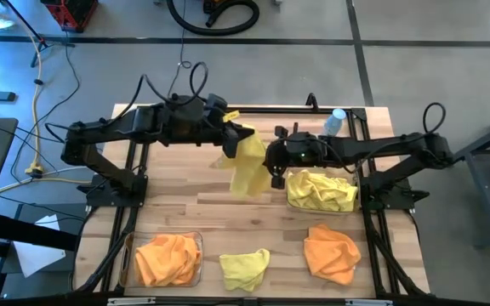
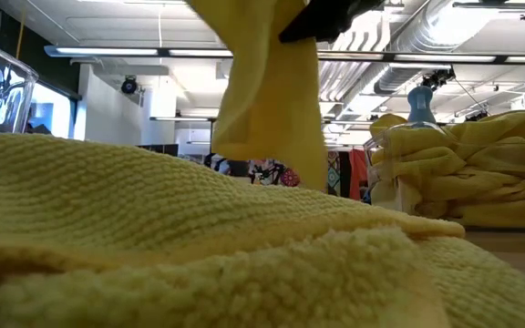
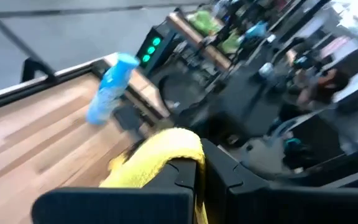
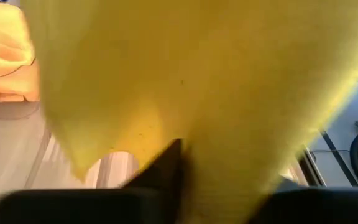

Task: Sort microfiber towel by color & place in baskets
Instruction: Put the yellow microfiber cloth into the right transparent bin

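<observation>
So far we have 1 orange towel [image 1: 168,259] binned lower left; our left gripper [image 1: 243,140] pinches a yellow towel [image 1: 248,166] mid-frame, right gripper [image 1: 276,167] closing on it. 2 towels wait below.

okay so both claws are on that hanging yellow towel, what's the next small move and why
Probably the left claw lets go: the yellow towel hangs between it and the right claw, right beside the basket already holding yellow towels.

Hanging mid-table between both arms: soft yellow microfiber towel [image 1: 247,161]. Right of it, clear rectangular plastic basket [image 1: 291,202] holding yellow cloths; 3 cloths along near edge.
</observation>
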You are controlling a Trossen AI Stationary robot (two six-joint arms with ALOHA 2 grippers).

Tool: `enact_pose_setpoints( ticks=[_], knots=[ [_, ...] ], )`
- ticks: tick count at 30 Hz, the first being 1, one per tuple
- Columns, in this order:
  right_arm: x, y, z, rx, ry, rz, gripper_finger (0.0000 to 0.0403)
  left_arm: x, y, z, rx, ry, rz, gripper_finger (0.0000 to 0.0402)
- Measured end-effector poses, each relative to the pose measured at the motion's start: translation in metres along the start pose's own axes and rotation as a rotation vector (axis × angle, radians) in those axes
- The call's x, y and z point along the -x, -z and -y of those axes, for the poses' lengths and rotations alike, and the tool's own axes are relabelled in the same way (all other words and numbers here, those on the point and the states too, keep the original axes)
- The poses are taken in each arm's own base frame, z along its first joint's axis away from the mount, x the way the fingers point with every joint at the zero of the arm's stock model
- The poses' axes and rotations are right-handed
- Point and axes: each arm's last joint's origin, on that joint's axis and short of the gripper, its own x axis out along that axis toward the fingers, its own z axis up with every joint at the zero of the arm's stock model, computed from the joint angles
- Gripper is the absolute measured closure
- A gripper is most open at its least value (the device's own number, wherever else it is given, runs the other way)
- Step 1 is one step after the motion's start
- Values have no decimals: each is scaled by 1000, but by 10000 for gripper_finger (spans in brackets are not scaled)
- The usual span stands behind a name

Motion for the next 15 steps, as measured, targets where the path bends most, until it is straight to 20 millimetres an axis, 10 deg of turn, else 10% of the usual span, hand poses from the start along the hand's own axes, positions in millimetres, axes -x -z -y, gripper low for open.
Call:
enact_pose_setpoints(
  ticks=[3,15],
  knots=[
    [9,-2,4,1,5,-16,388,1,4,-1,-13,-33,-27,401],
    [84,-27,24,-98,84,36,397,5,36,8,-72,-184,-49,390]
  ],
)
